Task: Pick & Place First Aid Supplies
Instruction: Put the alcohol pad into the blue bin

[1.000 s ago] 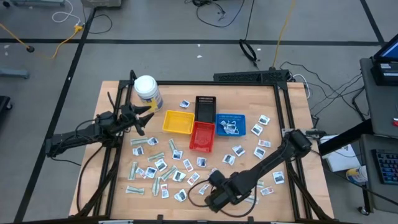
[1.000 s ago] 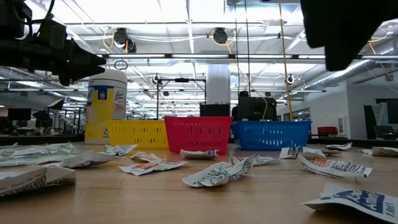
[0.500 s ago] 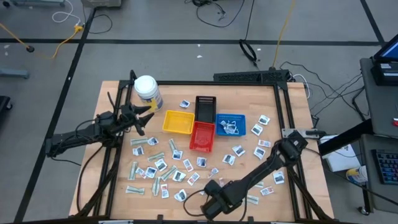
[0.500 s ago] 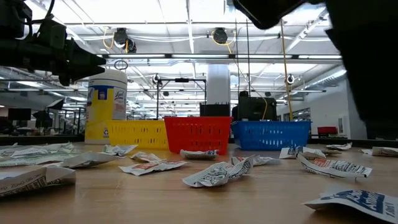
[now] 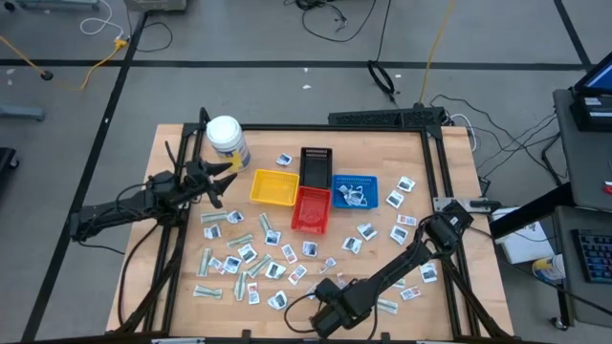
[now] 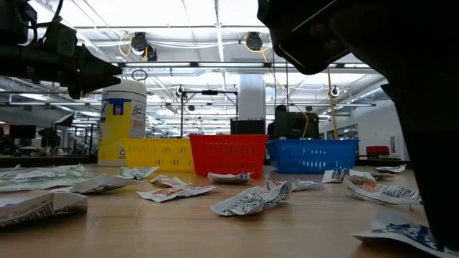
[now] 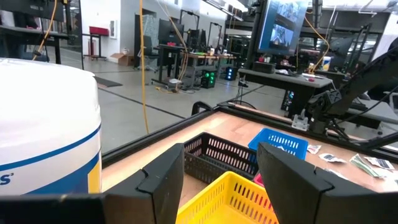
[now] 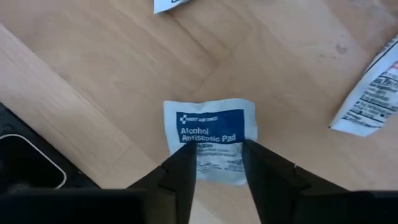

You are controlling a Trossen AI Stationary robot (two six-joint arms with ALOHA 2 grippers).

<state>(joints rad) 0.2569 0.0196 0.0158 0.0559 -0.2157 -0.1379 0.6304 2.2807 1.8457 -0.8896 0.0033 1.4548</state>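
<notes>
Dozens of small flat paper packets point(image 5: 251, 260), white squares with blue print and elongated pale green wrappers, lie scattered across the wooden tabletop; one white alcohol pad packet point(image 8: 210, 140) lies flat.

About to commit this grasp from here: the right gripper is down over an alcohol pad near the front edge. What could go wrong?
1. The alcohol pad lies flat on the table, so the right gripper, straddling it with fingers apart, may scrape wood or slide it instead of pinching.
2. Another packet lies close by and could get nudged.
3. The pad is near the table's front edge, so a push might send it off.
</notes>
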